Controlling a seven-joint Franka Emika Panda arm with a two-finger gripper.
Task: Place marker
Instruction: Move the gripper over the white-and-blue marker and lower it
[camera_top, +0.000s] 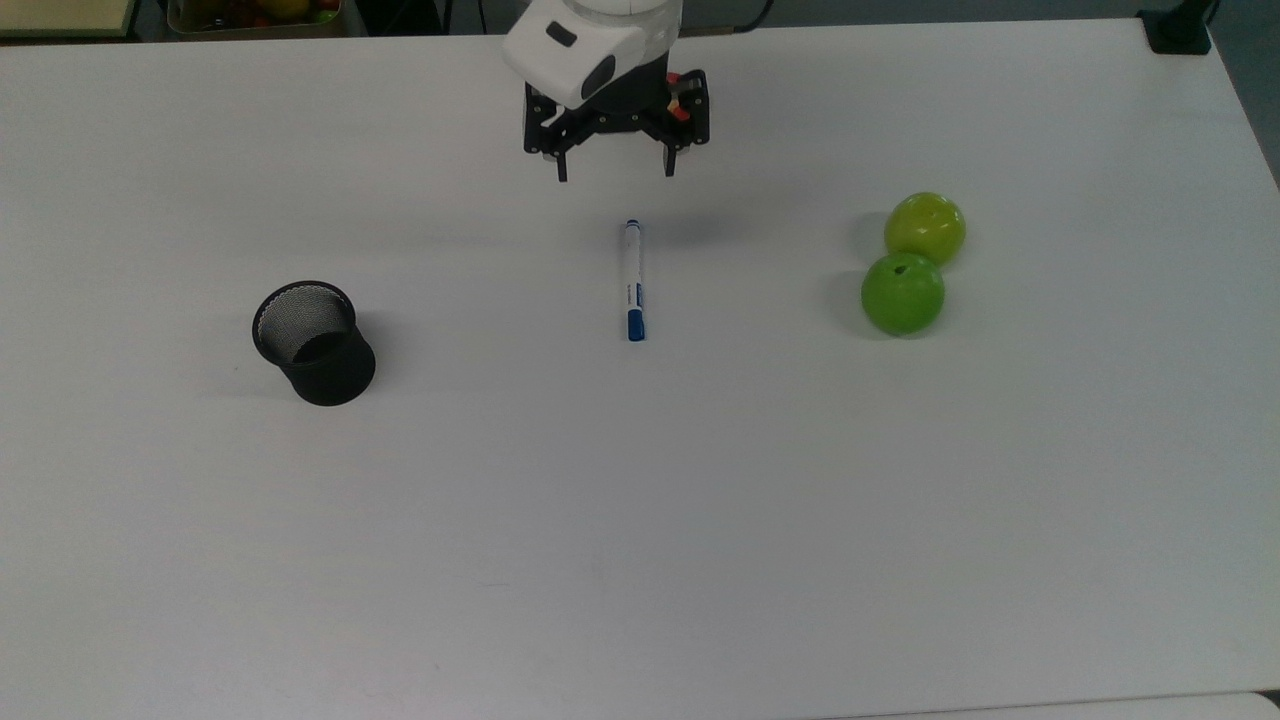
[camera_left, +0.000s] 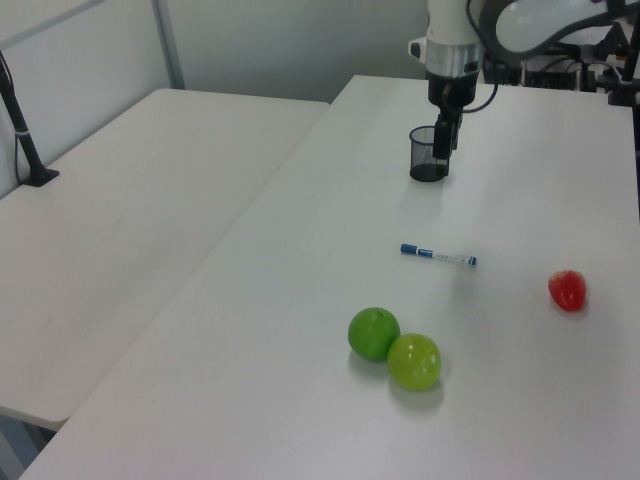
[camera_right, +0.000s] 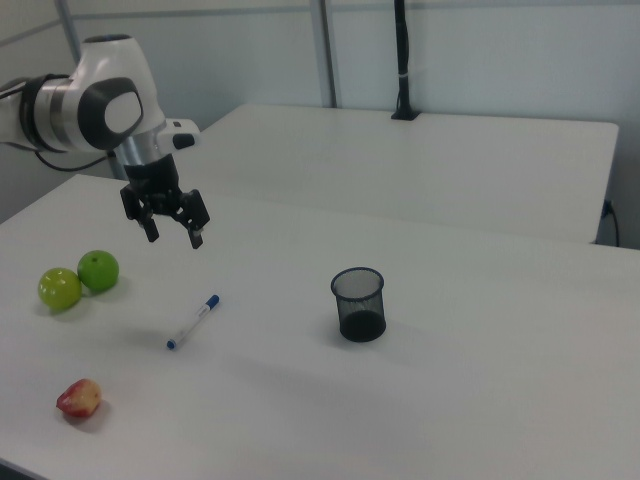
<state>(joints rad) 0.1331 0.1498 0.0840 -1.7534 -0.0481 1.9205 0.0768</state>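
Observation:
The marker (camera_top: 633, 280), white with a blue cap, lies flat in the middle of the white table (camera_top: 640, 520), pointing up and down in the top view. It also lies at mid-table in the left view (camera_left: 438, 255) and in the right view (camera_right: 194, 321). My gripper (camera_top: 616, 172) hangs open above the table, just beyond the marker's upper end in the top view, with nothing between its fingers. In the right view the gripper (camera_right: 175, 240) is above and to the left of the marker. A black mesh cup (camera_top: 312, 342) stands upright at the top view's left.
Two green apples (camera_top: 924, 228) (camera_top: 902, 293) touch each other at the top view's right. A red fruit (camera_left: 567, 290) lies near the left view's right edge, also seen in the right view (camera_right: 79, 398). A second white table (camera_left: 120, 230) adjoins.

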